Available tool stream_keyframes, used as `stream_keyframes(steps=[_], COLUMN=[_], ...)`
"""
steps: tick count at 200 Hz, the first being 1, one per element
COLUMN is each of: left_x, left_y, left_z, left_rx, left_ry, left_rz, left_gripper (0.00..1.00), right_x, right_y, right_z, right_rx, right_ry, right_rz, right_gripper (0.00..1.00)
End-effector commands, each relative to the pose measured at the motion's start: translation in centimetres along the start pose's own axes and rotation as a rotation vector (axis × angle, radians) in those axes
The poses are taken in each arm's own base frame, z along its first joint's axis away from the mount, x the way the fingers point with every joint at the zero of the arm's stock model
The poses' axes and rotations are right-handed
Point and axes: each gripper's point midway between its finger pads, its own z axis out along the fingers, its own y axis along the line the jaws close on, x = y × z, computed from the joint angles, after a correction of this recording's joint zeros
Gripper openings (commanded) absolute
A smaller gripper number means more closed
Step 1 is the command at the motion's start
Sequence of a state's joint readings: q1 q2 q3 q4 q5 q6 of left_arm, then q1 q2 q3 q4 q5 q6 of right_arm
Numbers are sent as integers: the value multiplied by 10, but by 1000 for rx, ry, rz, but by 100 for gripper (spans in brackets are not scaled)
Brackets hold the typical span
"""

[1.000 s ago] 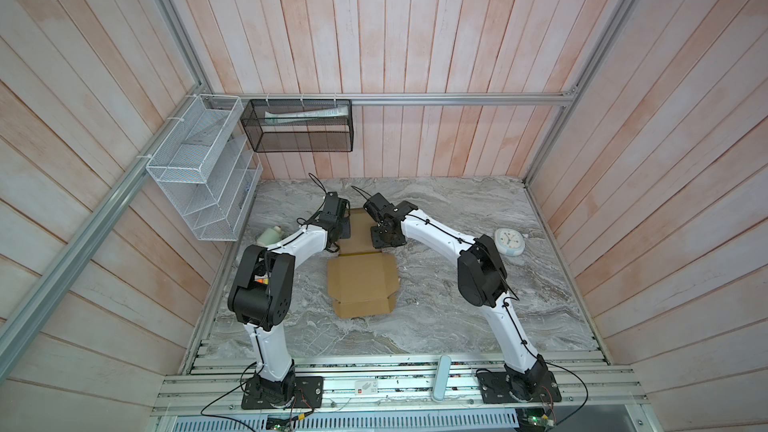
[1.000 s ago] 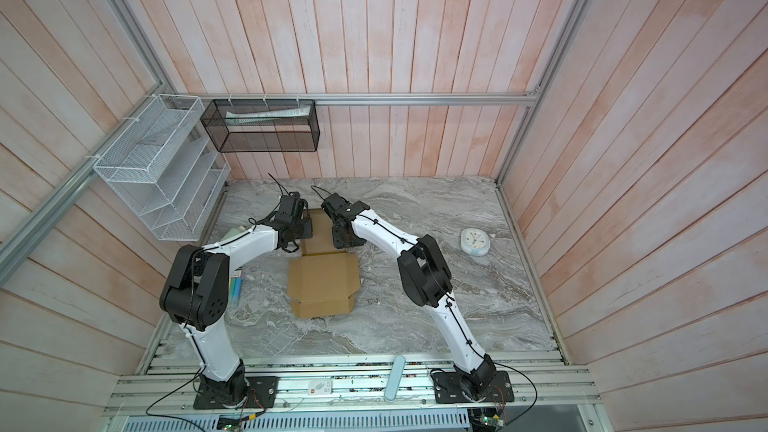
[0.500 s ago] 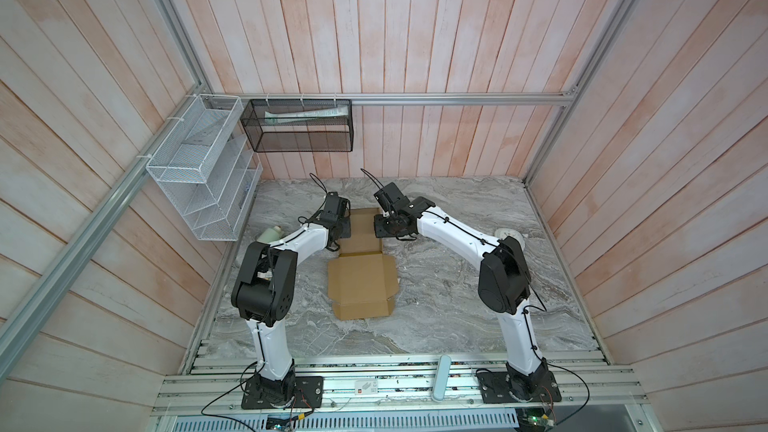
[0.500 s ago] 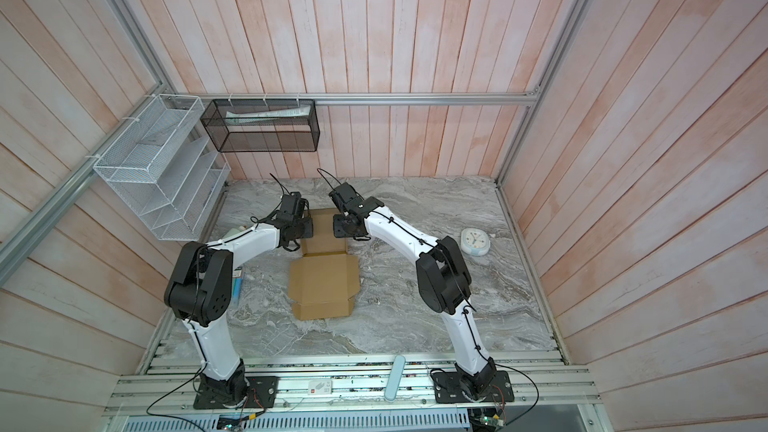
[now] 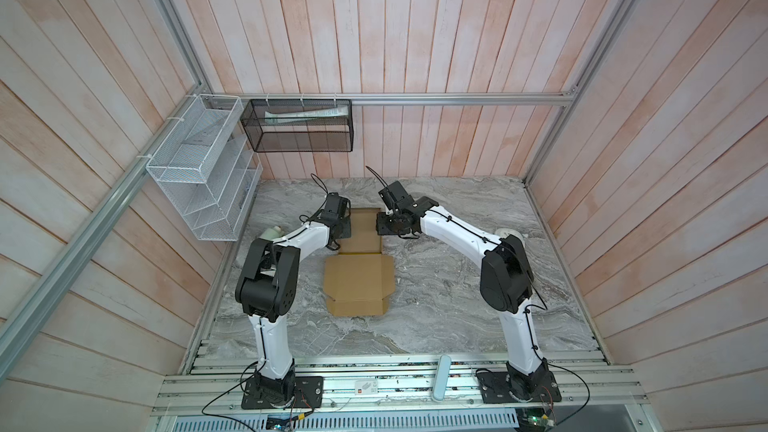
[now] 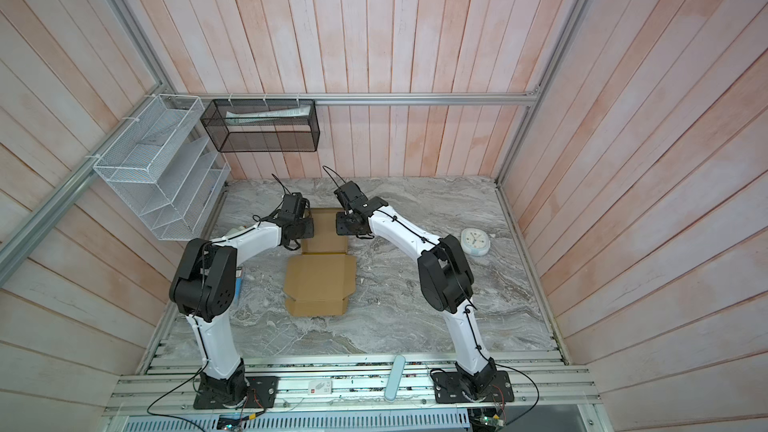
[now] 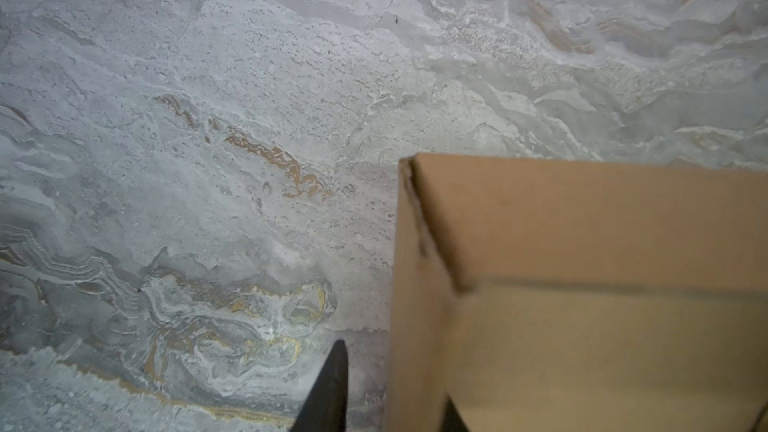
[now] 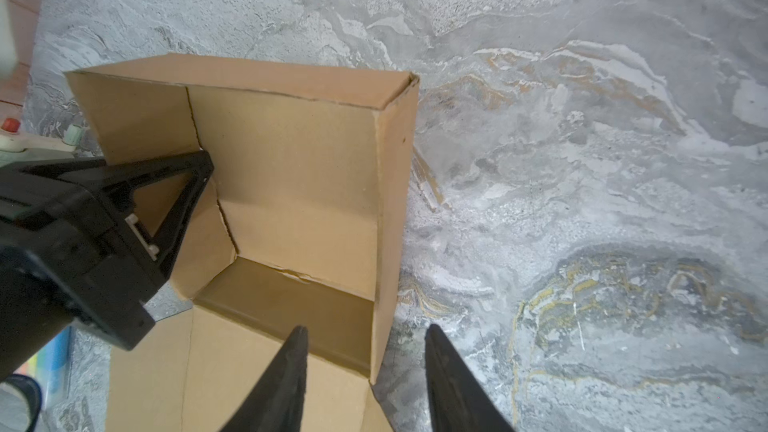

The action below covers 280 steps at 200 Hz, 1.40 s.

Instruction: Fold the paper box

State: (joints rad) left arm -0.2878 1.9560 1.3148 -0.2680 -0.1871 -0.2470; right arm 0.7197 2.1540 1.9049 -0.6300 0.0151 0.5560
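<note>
The arms (image 5: 457, 231) have white links (image 5: 309, 234), bulky black joint housings (image 5: 505, 280), thin clipped black cables (image 5: 536, 297), and tapered black fingers (image 8: 286, 376) on the right hand (image 8: 365, 327).

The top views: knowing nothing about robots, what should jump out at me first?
A half-folded brown paper box lies in the middle of the grey marble table, its far half already raised into a tray. The left gripper and right gripper flank that tray from either side, jaws open over its side walls. A small white clock lies off to the right.

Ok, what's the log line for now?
box: walls up, lid flat | left gripper: open, at one wall | right gripper: open, astride opposite wall
</note>
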Motion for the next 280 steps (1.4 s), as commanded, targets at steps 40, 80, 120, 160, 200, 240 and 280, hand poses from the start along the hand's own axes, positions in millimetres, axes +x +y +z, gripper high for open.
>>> stream_keyframes(steps=[40, 80, 120, 160, 200, 240, 280], left_x=[-3, -9, -14, -16, -20, -31, -54], left_y=[0, 1, 1, 0, -3, -9, -19], left_z=[7, 5, 5, 8, 11, 7, -12], left_rx=[4, 3, 9, 14, 21, 46, 101], left_ry=[18, 12, 7, 11, 12, 4, -39], left_rz=[11, 13, 11, 10, 9, 3, -20], left_gripper=[33, 37, 38, 39, 39, 40, 43], right_x=[-17, -22, -23, -22, -23, -21, -22], right_y=[-13, -21, -29, -36, -46, -59, -65], right_z=[23, 41, 56, 67, 76, 84, 85], right_rx=[21, 31, 28, 26, 28, 39, 43], right_ry=[-5, 13, 30, 43, 53, 70, 74], right_rz=[3, 3, 16, 26, 40, 51, 51], right_gripper=[50, 51, 51, 51, 51, 51, 51])
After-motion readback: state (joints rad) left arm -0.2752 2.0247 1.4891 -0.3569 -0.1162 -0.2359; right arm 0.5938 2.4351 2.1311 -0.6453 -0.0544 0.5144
